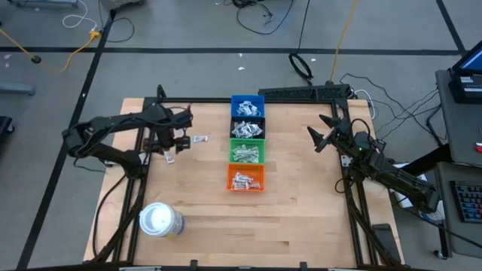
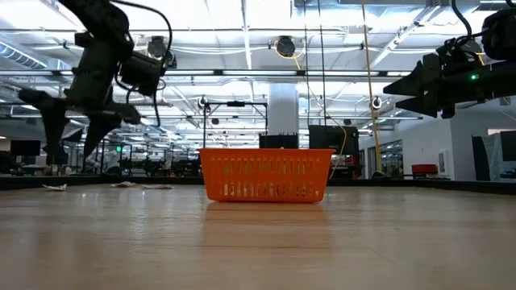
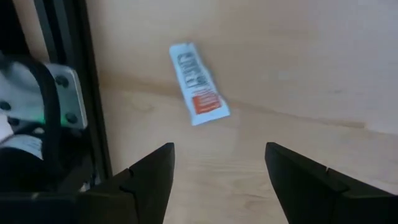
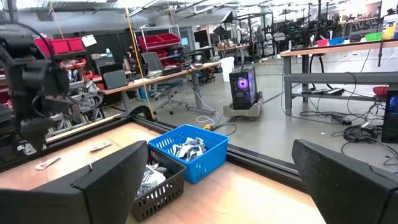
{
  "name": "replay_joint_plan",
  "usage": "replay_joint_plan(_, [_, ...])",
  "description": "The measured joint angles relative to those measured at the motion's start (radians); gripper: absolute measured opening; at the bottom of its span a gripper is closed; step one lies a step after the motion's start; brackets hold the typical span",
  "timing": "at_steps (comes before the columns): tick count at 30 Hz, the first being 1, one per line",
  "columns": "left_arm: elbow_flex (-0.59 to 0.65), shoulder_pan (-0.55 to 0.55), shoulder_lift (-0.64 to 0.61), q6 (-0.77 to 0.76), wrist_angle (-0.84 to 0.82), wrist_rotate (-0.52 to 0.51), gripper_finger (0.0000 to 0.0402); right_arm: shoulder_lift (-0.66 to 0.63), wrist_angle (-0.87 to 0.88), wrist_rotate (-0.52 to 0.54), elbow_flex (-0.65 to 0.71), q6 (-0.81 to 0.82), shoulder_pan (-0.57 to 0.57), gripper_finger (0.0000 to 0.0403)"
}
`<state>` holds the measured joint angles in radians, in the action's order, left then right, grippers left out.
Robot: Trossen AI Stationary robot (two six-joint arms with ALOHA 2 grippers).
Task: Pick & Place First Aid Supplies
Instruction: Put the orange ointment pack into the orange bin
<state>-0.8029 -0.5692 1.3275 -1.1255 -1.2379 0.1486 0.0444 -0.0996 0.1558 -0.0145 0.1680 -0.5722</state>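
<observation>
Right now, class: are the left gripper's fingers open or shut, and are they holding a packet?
Open and empty. The left gripper shows a clear gap between its fingers, and the white packet lies flat on the table ahead, untouched.

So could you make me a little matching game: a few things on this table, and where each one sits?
Things:
1. blue bin
2. orange bin
3. white tub
4. left gripper

Places:
A. near edge of the table, on the left
B. far end of the row of bins
C. above loose packets, left of the bins
D. near end of the row of bins

Pairs: 1-B, 2-D, 3-A, 4-C
</observation>
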Motion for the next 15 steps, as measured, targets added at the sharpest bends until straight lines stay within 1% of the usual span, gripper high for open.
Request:
replay_joint_plan(2, [0.029, 0.000, 0.014, -0.021, 0.006, 0.013, 0.0250, 0.000, 0.000, 0.000, 0.000, 0.000, 0.000, 0.0393])
replay_joint_plan(7, [0.088, 0.000, 0.078, -0.066, 0.013, 0.002, 0.0250, 0.000, 0.000, 0.000, 0.000, 0.000, 0.000, 0.0393])
replay_joint_plan(13, [0.086, 0.000, 0.153, -0.114, 0.021, -0.043, 0.0260, 0.000, 0.000, 0.000, 0.000, 0.000, 0.000, 0.0393])
replay_joint_plan(15, [0.086, 0.000, 0.170, -0.117, 0.021, -0.044, 0.0262, 0.000, 0.000, 0.000, 0.000, 0.000, 0.000, 0.0393])
